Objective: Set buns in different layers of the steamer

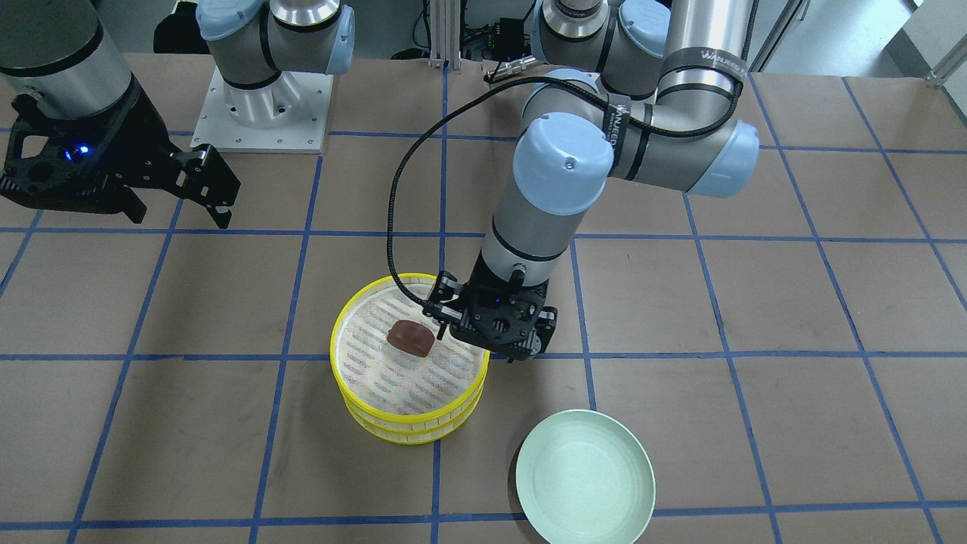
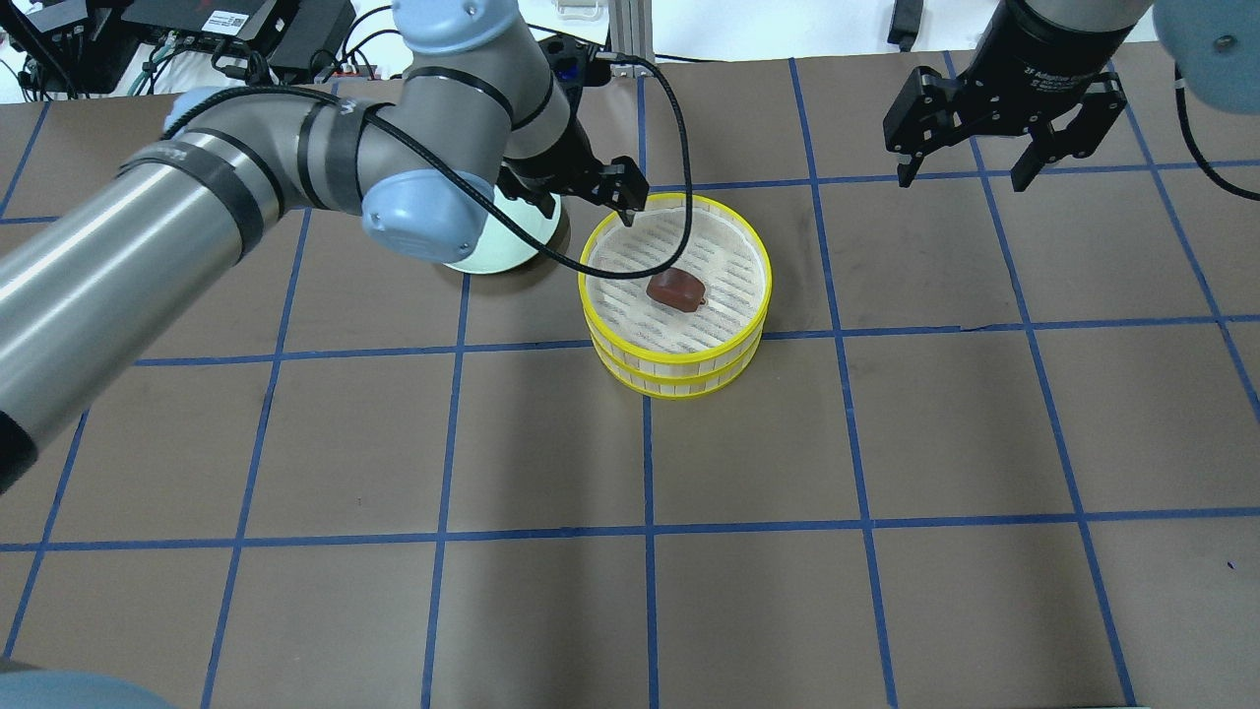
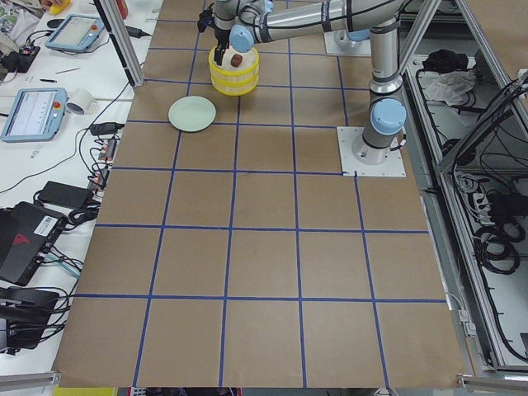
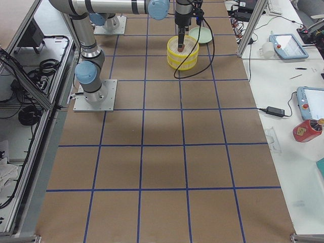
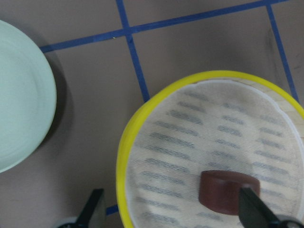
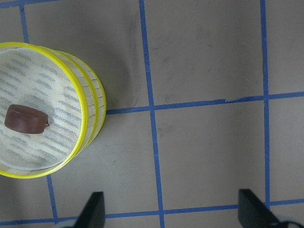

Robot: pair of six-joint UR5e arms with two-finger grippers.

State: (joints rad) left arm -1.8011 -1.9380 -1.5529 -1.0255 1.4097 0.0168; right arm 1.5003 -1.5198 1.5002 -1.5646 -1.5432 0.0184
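The steamer's two yellow-rimmed trays stand stacked mid-table. The dark reddish-brown bun lies on the top tray's mesh; it also shows in the overhead view and the left wrist view. The cream-white bun is hidden. My left gripper hangs open and empty over the steamer's rim on the plate side, the bun near one fingertip. My right gripper is open and empty, raised well away from the steamer.
A mint-green round plate lies beside the steamer, on the left arm's side; the left arm partly covers it in the overhead view. Brown paper with blue tape lines covers the table.
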